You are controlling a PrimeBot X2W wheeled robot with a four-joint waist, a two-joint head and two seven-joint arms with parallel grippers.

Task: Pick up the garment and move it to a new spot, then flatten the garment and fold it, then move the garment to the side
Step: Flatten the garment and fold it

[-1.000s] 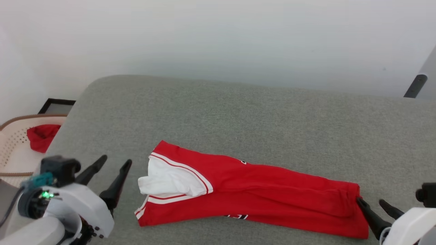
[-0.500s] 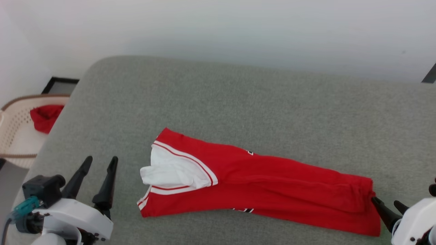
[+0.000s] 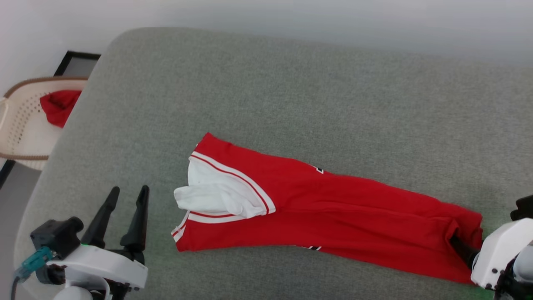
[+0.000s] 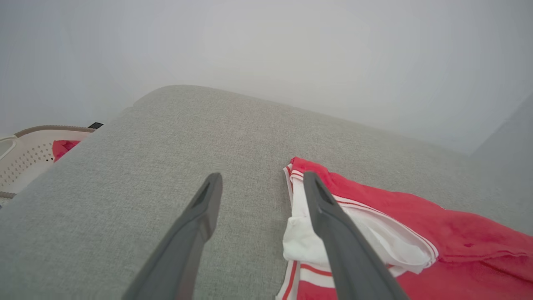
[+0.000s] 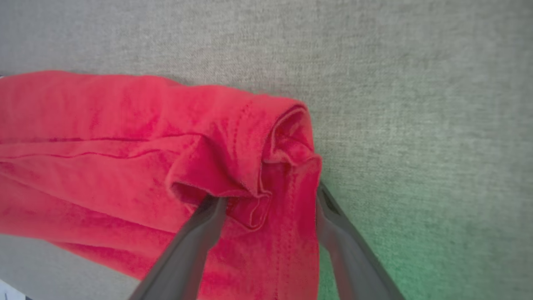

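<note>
1. On the grey cushion (image 3: 291, 104), the garment (image 3: 333, 212) lies folded into a long strip.
2. Right gripper (image 5: 268, 200): fingers spread, straddling its bunched hem end.
3. Left gripper (image 3: 128, 189): spread too, near the white sleeve (image 3: 212, 196), not touching.

Soft, even light, faint shadows. A green glow tints the grey fabric surface (image 5: 395, 258) in the right wrist view; the left wrist view's wall (image 4: 266, 50) is hazy.

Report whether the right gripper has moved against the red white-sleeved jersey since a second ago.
Yes. The right gripper advanced leftward into the red jersey's end; its open fingers straddle the hem.
</note>
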